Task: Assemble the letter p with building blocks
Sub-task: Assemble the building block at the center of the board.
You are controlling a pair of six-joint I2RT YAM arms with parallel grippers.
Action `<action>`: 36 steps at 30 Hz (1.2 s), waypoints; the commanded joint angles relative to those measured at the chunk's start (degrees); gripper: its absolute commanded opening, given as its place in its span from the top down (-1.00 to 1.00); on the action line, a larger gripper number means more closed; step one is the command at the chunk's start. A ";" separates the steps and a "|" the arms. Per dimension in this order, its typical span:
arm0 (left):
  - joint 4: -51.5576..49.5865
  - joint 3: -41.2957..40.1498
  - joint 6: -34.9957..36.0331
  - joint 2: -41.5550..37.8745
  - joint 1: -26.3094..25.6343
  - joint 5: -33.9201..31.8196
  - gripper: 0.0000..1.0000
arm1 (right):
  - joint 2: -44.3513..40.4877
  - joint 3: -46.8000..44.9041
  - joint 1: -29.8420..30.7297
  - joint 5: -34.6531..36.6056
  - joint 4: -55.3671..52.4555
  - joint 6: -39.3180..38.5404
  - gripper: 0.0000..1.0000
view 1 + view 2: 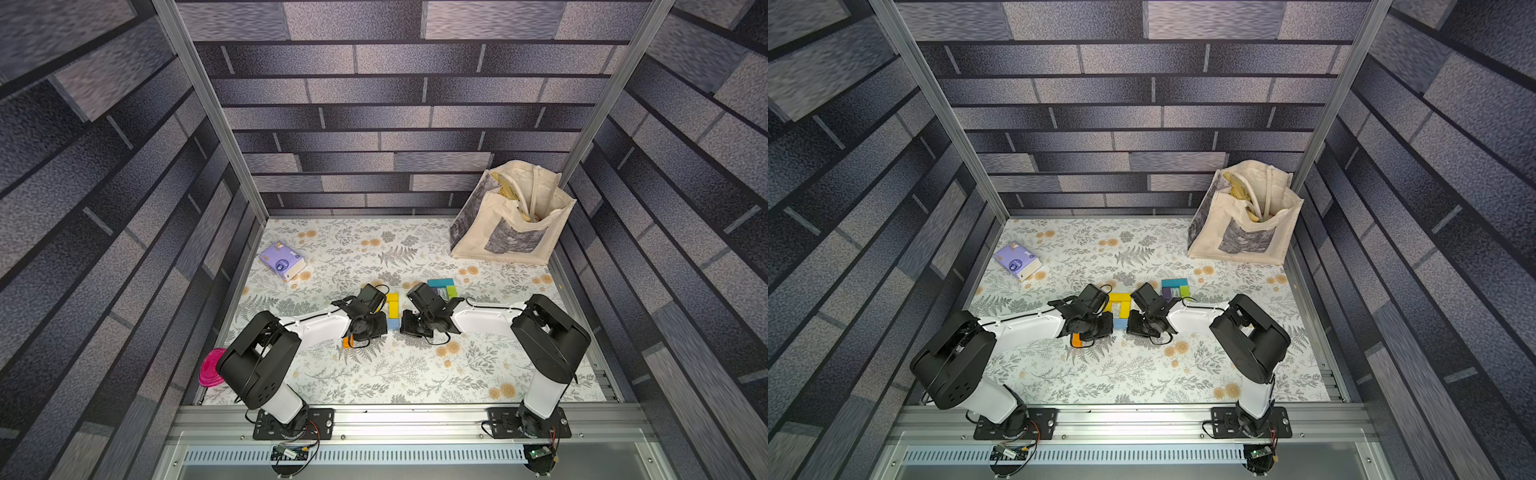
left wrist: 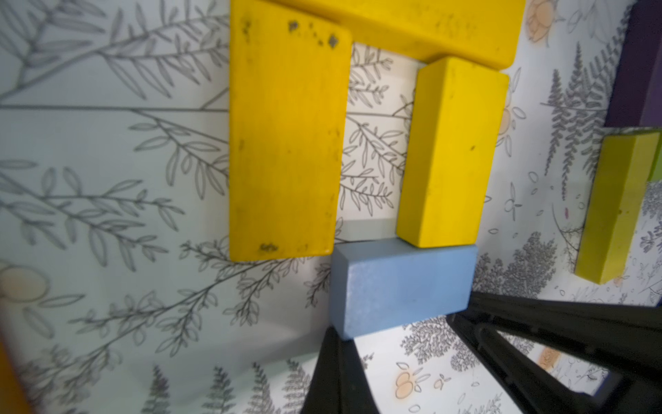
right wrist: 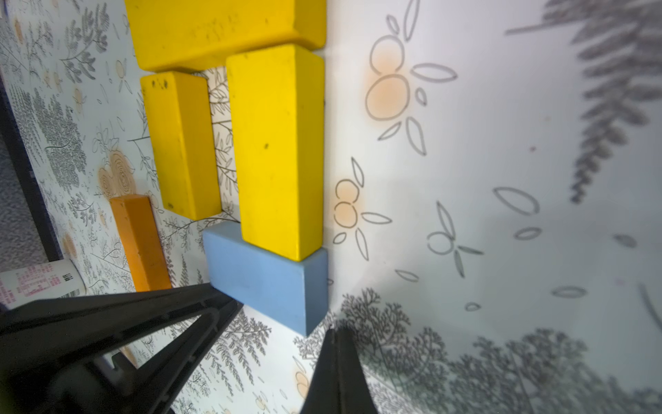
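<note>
Beyond the crosswise blue block (image 2: 401, 286), the left yellow block (image 2: 286, 143) and right yellow block (image 2: 451, 154) run lengthwise away. The left gripper (image 2: 338, 346) and right gripper (image 3: 336, 340) flank the blue block, both closed and empty.

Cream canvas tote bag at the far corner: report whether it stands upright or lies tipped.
Upright. In both top views the cream canvas tote bag stands on its base, mouth gaping upward, contents showing inside.

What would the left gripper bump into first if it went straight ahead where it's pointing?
Most likely the light blue block: the shut left gripper points its tip at the block's near corner and seems to be touching it.
</note>
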 commanded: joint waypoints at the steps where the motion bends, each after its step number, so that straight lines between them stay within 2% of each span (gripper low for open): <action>1: -1.07 0.70 -0.62 1.42 -0.09 0.02 1.00 | 1.21 -2.01 -0.81 3.47 -6.57 -0.92 0.99; 10: -1.49 0.70 -0.53 0.80 0.16 0.15 1.00 | 0.93 -2.10 -0.78 3.45 -6.65 -0.78 0.99; 16: -3.79 0.82 -0.08 -4.70 -0.05 -1.41 1.00 | 0.69 -1.92 -0.77 2.95 -6.35 -1.09 0.99; 19: -7.40 1.29 0.82 -9.82 -0.18 -4.90 0.89 | -0.17 -1.57 -0.77 3.16 -6.57 -1.89 0.99; 21: -11.55 1.82 1.72 -13.42 -0.10 -8.88 0.54 | -1.35 -1.25 -0.77 4.13 -7.36 -2.63 0.99; 25: -17.58 1.24 2.85 -19.30 1.85 -13.88 0.22 | -3.92 -0.19 -0.78 6.67 -10.23 -4.73 0.98; 31: -18.55 -3.69 4.97 -22.79 11.37 -9.37 0.08 | -6.85 3.25 -0.84 9.97 -14.77 -8.54 0.98; 36: -16.68 -4.32 7.80 -21.23 14.28 -7.18 0.05 | -8.55 6.51 -0.83 12.47 -18.22 -11.10 0.97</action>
